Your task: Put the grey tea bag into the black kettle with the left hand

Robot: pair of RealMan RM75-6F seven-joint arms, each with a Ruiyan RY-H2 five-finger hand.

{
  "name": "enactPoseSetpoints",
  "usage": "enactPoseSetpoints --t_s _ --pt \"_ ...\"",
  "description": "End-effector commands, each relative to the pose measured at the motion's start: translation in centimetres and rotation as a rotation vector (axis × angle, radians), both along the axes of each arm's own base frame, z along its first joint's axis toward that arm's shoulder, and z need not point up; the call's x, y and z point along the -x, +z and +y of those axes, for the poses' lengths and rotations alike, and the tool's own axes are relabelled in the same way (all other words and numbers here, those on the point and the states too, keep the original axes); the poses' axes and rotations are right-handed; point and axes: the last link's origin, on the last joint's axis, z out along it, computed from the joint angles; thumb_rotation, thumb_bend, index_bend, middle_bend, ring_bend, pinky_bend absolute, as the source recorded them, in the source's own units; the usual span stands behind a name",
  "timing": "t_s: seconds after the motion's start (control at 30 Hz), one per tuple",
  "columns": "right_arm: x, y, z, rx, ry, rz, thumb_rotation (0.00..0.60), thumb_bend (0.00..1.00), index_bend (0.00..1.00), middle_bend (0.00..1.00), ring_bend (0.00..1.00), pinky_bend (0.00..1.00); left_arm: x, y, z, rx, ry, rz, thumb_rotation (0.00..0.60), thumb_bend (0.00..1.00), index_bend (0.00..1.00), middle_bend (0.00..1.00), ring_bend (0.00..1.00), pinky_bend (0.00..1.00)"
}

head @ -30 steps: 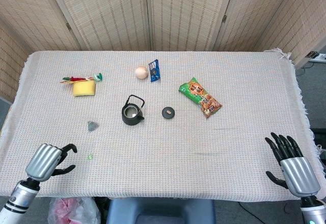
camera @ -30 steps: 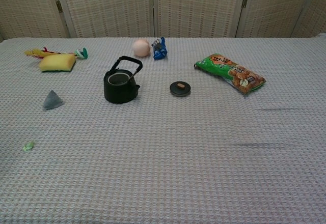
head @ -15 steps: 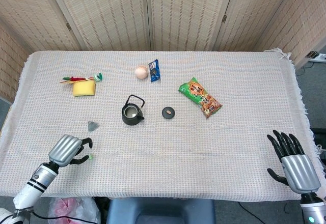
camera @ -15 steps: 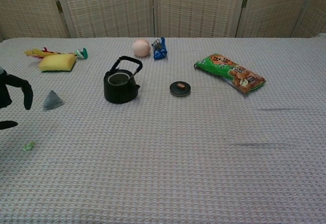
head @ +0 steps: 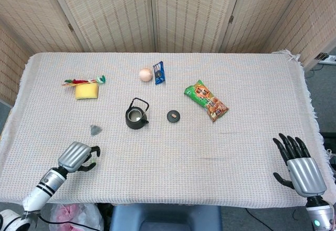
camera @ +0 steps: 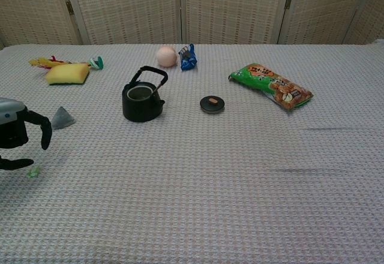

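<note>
The grey tea bag [head: 95, 130] [camera: 63, 117] lies on the cloth, left of the black kettle [head: 136, 116] [camera: 143, 98]. The kettle stands upright with no lid on, its handle raised. My left hand [head: 77, 156] [camera: 18, 138] hovers low over the cloth just in front of the tea bag, fingers curved and apart, holding nothing. Its thumb lies beside a small green tag [camera: 33, 171]. My right hand [head: 297, 167] stays at the table's near right edge, fingers spread and empty; the chest view does not show it.
The kettle's lid [head: 174, 116] [camera: 212, 104] lies right of the kettle. A yellow sponge [head: 86, 90], a peach ball [head: 145, 74], a blue packet [head: 159, 72] and a green snack bag [head: 207, 100] sit farther back. Folding screens close the rear.
My left hand has moved forward and to the right, from the table's near left corner toward the tea bag, and now shows in the chest view. The right hand barely shifted.
</note>
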Motion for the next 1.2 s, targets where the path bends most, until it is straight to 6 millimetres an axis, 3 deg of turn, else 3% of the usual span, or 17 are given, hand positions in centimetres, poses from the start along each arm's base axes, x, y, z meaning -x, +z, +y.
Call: enactPoseSetpoints --t_s 0.03,0.37,1.2 --pt "0.0 0.0 0.1 0.002 0.001 0.000 0.600 0.12 0.00 0.00 0.00 0.00 0.3 -0.8 -0.2 0.020 0.012 0.000 0.600 0.36 0.50 1.00 0.99 1.00" --pt "0.0 0.0 0.0 0.002 -0.002 0.003 0.600 0.12 0.00 0.00 0.00 0.00 1.0 -2.3 0.3 0.038 0.009 -0.007 0.600 0.35 0.49 1.00 0.99 1.00" --pt "0.0 -0.3 0.0 -0.004 -0.006 0.010 0.600 0.12 0.00 0.00 0.00 0.00 3.2 -2.8 0.8 0.071 0.050 -0.014 0.600 0.35 0.50 1.00 0.99 1.00"
